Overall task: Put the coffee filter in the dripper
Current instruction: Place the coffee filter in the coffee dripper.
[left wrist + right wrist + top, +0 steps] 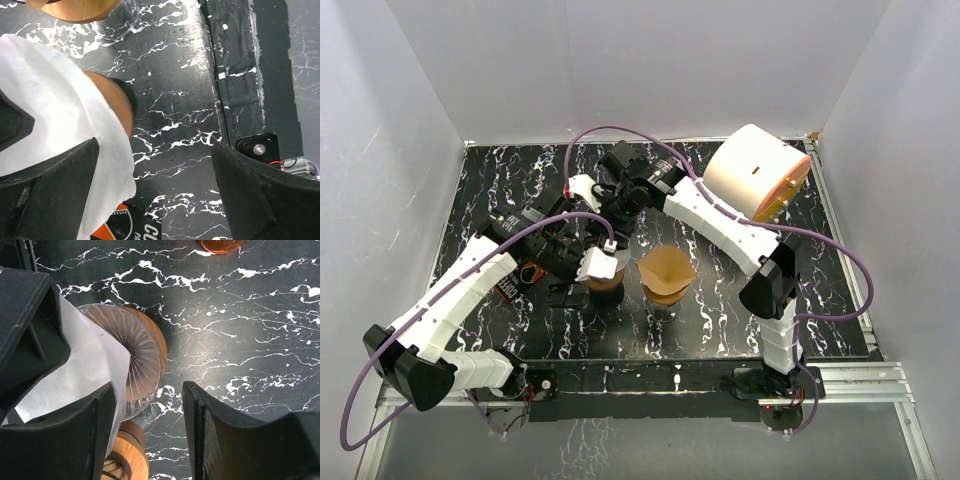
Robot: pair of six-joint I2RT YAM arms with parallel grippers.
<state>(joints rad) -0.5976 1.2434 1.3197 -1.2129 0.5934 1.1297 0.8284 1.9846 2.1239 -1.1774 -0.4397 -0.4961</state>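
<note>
Fingers (260,195) of the left gripper (155,146) are standing wide apart, with the white coffee filter (50,90) lying against 1 of them and nothing clamped between the 2. The right gripper (149,387) is also hanging parted, its gap showing the filter's edge, the ribbed dripper, wood and tabletop. The coffee filter is held up at the grippers, above the glass dripper (145,360): paper is covering 1 side of the ribbed cone while the other side is showing bare, so I am judging it as not yet seated. The step is calling for a gentle lowering of the filter, easing it down toward the centre hole without dragging the paper sideways or nudging the dripper across the marbled table (250,315). A brown paper cone (665,272) is standing just beside, so both arms are needing to work clear of it
</note>
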